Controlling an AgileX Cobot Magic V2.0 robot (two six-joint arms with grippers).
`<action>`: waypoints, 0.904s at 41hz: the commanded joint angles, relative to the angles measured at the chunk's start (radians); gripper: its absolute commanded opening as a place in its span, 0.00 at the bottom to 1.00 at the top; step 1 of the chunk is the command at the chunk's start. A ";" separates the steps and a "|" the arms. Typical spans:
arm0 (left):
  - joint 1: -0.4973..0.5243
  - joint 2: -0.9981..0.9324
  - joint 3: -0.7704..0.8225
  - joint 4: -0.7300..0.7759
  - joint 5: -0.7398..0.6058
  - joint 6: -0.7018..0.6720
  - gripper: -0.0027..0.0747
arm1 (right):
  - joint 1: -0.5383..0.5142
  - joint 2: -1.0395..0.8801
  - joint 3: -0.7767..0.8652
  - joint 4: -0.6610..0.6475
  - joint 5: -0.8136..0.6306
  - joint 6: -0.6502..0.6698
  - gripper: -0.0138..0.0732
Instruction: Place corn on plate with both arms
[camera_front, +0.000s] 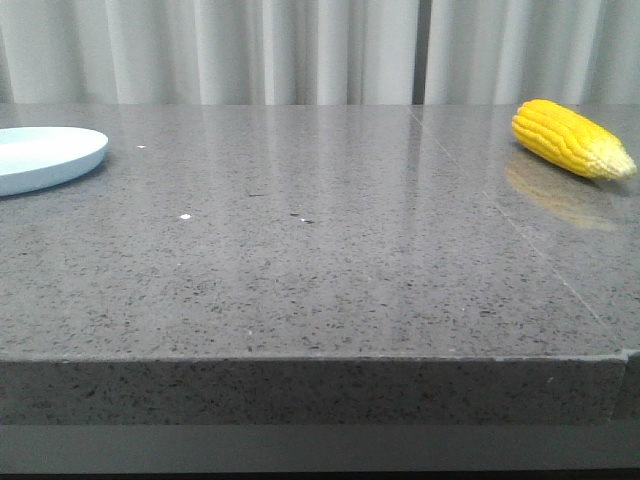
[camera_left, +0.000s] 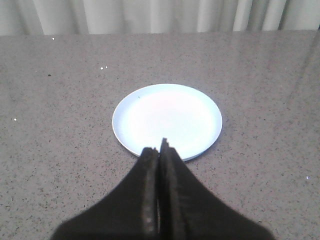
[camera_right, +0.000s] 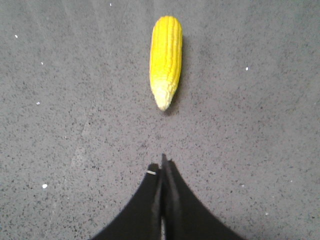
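The yellow corn (camera_front: 570, 137) lies on the grey table at the far right, its pale tip pointing right and toward the front. In the right wrist view the corn (camera_right: 165, 59) lies ahead of my right gripper (camera_right: 161, 166), tip toward it, with a clear gap between them. That gripper is shut and holds nothing. The pale blue-white plate (camera_front: 40, 156) sits at the far left, cut off by the frame edge. My left gripper (camera_left: 159, 148) hangs shut and empty high above the table, short of the plate (camera_left: 167, 120). Neither gripper shows in the front view.
The grey speckled stone table (camera_front: 320, 260) has its front edge near the camera. A white curtain (camera_front: 300, 50) hangs behind it. A seam (camera_front: 520, 235) runs across the tabletop on the right.
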 joint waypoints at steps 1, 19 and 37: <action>-0.002 0.035 -0.025 -0.001 -0.062 -0.010 0.01 | -0.006 0.034 -0.036 0.001 -0.068 -0.012 0.08; -0.002 0.106 -0.024 -0.001 -0.043 -0.010 0.70 | -0.006 0.053 -0.036 -0.012 -0.069 -0.024 0.88; 0.000 0.367 -0.208 0.087 0.176 -0.010 0.79 | -0.006 0.053 -0.036 -0.012 -0.113 -0.024 0.89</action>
